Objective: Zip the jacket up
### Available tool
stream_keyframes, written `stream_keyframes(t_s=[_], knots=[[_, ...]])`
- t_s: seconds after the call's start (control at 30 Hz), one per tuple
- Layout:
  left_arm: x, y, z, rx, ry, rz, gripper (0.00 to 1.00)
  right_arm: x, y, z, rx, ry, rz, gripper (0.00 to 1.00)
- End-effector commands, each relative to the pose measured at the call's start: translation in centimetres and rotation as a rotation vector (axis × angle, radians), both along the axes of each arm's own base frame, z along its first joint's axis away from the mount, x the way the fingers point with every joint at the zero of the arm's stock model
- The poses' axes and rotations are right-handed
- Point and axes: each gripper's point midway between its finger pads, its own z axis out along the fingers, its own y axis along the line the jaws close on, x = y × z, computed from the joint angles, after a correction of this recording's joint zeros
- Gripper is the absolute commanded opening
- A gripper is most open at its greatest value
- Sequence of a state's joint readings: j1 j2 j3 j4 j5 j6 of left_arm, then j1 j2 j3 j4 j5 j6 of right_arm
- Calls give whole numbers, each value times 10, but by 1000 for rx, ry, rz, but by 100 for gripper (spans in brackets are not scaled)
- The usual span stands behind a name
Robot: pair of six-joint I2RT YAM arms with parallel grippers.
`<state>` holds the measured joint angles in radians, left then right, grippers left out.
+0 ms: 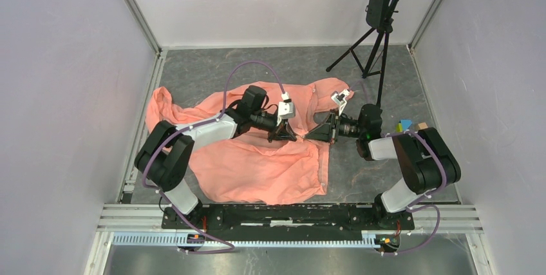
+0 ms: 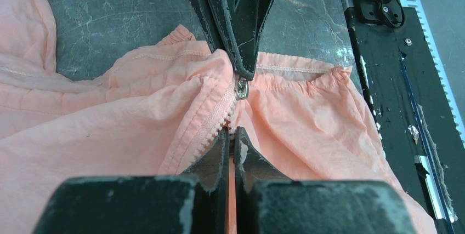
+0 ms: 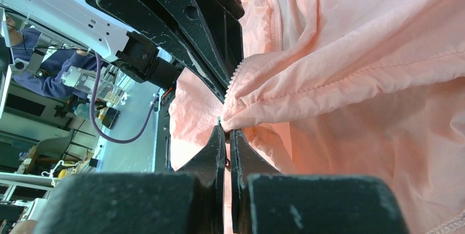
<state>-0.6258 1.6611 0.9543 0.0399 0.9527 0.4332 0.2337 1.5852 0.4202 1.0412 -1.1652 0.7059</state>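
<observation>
Salmon-pink jacket, zipper teeth paler pink, slider silver, against the dark grey, white-veined worktop; purple cables trail over black-and-white arms, a black tripod at the far right corner.

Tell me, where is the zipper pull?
In the left wrist view, the zipper pull sits mid-frame on the jacket, between the right gripper above and the left gripper below.
</observation>
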Motion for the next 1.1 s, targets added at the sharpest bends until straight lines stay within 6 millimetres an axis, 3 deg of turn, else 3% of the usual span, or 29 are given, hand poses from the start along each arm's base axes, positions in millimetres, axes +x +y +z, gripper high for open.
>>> stream_keyframes(t_s=[0.0, 0.17, 0.23, 0.33, 0.47, 0.6, 0.8, 1.07], knots=[[-1, -8, 21, -51, -39, -40, 2, 11, 4, 12, 17, -71, -5, 0], [-1, -9, 23, -56, -24, -38, 2, 10, 3, 24, 67, -38, -11, 1], [4, -12, 27, -60, -3, 12, 2, 10, -1, 31, 102, -1, -26, 8], [5, -12, 36, -79, 36, 73, 2, 9, -3, 33, 133, 44, -40, 9], [-5, -13, 45, -84, 151, 64, 2, 7, -3, 36, 178, 114, -35, 8], [-11, -17, 40, -60, 283, 82, 2, -5, -5, 55, 258, 178, -10, 3], [-14, -23, 45, -72, 454, 164, 2, -6, -5, 55, 276, 220, -20, 0], [-54, 14, 46, 35, 560, 116, 2, -9, -7, 62, 305, 214, 1, 0]])
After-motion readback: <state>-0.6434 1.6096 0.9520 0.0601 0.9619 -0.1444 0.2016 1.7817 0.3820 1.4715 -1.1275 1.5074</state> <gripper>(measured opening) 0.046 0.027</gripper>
